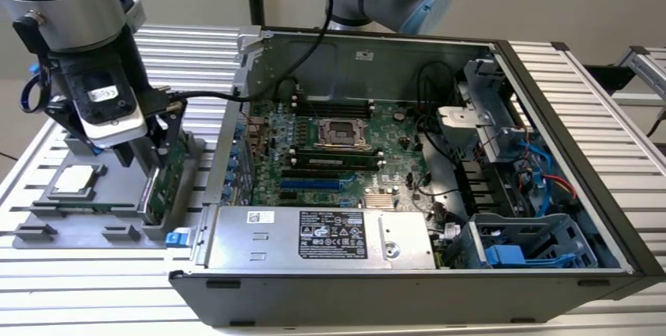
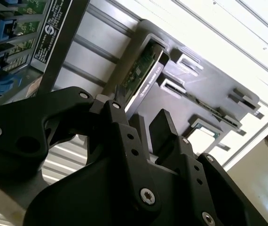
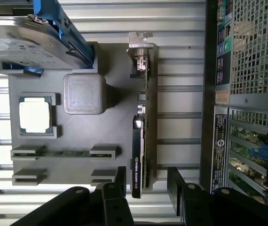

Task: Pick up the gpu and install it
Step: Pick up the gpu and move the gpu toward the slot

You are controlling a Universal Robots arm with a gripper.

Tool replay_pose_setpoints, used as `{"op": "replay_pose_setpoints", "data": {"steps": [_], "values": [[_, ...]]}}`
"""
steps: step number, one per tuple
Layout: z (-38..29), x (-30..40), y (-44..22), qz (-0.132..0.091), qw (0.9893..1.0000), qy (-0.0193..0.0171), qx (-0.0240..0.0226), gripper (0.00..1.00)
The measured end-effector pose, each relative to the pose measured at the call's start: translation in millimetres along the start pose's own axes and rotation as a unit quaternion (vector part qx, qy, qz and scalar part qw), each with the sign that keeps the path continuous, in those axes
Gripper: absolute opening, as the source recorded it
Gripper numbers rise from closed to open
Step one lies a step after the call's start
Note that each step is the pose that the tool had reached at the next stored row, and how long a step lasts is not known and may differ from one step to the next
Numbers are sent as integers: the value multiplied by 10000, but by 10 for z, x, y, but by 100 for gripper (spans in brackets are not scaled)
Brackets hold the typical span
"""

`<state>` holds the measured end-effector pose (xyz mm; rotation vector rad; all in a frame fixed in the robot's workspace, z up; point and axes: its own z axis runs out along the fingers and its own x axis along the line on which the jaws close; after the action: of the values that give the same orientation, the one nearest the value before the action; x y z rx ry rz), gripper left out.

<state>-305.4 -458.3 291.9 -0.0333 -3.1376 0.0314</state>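
Just beneath the claw (image 3: 147,172), the gpu (image 3: 137,141)

Your grey parts tray (image 3: 117,106) holds a CPU chip (image 3: 34,116) and a blue-framed hard drive (image 3: 21,44); the open computer case (image 1: 416,298) stands just beside it.

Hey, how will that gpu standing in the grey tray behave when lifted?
Probably stiff: the gpu is a flat board with a shroud. Slotted on its thin edge in the grey tray, it may tip once freed. Exposed circuitry looks fragile.
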Motion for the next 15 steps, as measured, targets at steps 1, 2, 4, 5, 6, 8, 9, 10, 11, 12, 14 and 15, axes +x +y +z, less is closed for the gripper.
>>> {"op": "replay_pose_setpoints", "data": {"steps": [1, 2, 4, 5, 6, 8, 9, 10, 11, 12, 14, 15], "values": [[5, 0, 0, 0, 10000, 0, 3, 100], [10, 0, 0, 0, 10000, 0, 5, 100], [20, 0, 0, 0, 10000, 0, 10, 100], [25, 0, 0, 0, 10000, 0, 12, 100], [29, 0, 1, 0, 10000, 0, 14, 100], [39, 0, 1, 0, 10000, 0, 19, 100], [45, 0, 1, 0, 10000, 0, 21, 100], [50, 0, 1, 0, 10000, 0, 25, 100], [58, 0, 2, 0, 10000, -1, 31, 100], [66, 0, 2, 0, 10000, -1, 39, 100], [84, 0, 5, 0, 10000, -1, 54, 100], [93, 0, 7, 0, 10000, -2, 61, 100]]}}
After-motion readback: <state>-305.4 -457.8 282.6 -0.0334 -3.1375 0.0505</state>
